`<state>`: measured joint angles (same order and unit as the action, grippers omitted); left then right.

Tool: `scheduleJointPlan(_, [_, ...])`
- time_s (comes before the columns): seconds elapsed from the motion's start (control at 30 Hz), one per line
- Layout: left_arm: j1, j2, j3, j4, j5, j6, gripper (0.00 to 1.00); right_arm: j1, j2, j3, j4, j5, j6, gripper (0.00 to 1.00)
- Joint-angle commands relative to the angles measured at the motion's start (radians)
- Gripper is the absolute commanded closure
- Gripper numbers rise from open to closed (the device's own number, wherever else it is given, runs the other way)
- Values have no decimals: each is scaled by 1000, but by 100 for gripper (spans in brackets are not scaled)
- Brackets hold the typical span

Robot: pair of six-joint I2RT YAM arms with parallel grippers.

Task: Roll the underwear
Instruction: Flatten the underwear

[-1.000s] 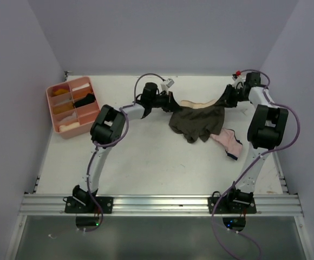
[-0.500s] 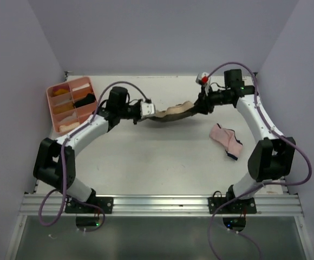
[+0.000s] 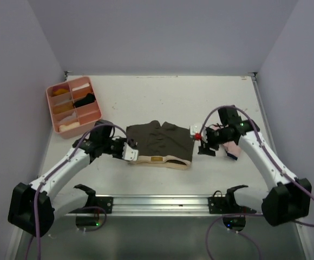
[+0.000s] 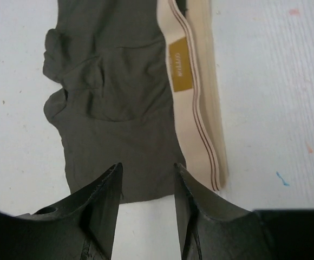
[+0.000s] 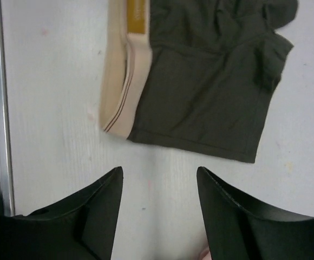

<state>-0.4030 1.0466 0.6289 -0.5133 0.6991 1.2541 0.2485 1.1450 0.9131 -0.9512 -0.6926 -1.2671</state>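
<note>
Lying flat mid-way across the table point(image 3: 162, 97), olive-brown underwear point(image 3: 159, 140) is spread out w/ beige waistband toward near edge; pink tray point(image 3: 52, 109) sits far left, well apart. Left gripper point(image 3: 129, 151) at garment's left edge, jaws parted, no cloth between tips, no pinch seen; right gripper point(image 3: 201, 143) at right edge, jaws wide, empty. Pink underwear point(image 3: 233, 147) just beyond right gripper, partly hidden.
</note>
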Motion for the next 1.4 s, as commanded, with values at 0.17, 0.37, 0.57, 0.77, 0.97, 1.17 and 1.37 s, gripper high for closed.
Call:
scheduleJointPlan(0.17, [10,430,313,234,-183,-673,59,8,522,450,147,5,785,61])
scheduleJointPlan(0.37, [13,622,405,231,-276,-719,62,87,631,417,143,106,864,63])
scheduleJointPlan(0.57, [7,647,315,206,-360,-622,62,133,722,363,137,199,891,64])
scheduleJointPlan(0.77, [10,645,252,162,-412,-570,64,175,739,314,91,254,841,61])
scheduleJointPlan(0.97, [9,551,198,82,-274,-509,64,176,792,458,92,357,808,61])
scheduleJointPlan(1.17, [13,319,117,114,-237,-424,58,173,835,651,22,329,804,60])
scheduleJointPlan(1.37, [44,129,124,-127,-103,-11,55,189,730,702,-44,155,885,60])
